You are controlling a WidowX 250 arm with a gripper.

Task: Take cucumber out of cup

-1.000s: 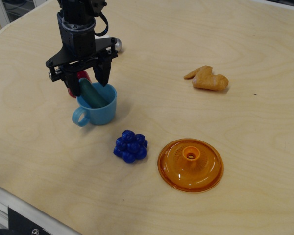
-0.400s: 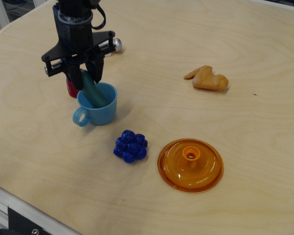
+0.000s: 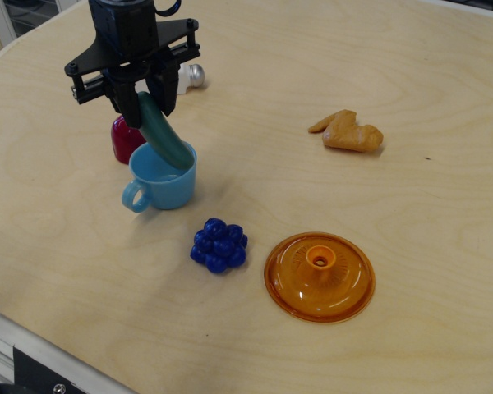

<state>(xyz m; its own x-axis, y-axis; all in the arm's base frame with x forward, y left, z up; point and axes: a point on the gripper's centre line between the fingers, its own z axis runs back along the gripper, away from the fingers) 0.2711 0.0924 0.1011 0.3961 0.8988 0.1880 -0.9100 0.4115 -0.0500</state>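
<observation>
The light blue cup [image 3: 160, 184] stands on the wooden table at the left, its loop handle facing front-left. My gripper [image 3: 146, 103] is above the cup's back rim, shut on the upper end of the dark teal-green cucumber [image 3: 166, 135]. The cucumber hangs tilted, its lower end level with the cup's right rim and just above the opening. The inside of the cup shows bare blue.
A dark red dome-shaped toy [image 3: 126, 138] sits right behind the cup. A silver and white object [image 3: 189, 76] lies further back. A blue grape cluster [image 3: 218, 245] and an orange domed lid [image 3: 319, 277] lie in front; an orange-tan toy [image 3: 348, 131] lies at the right.
My gripper closed on the cucumber and rose, lifting it from deep inside the cup to rim level. The cup has stayed in place.
</observation>
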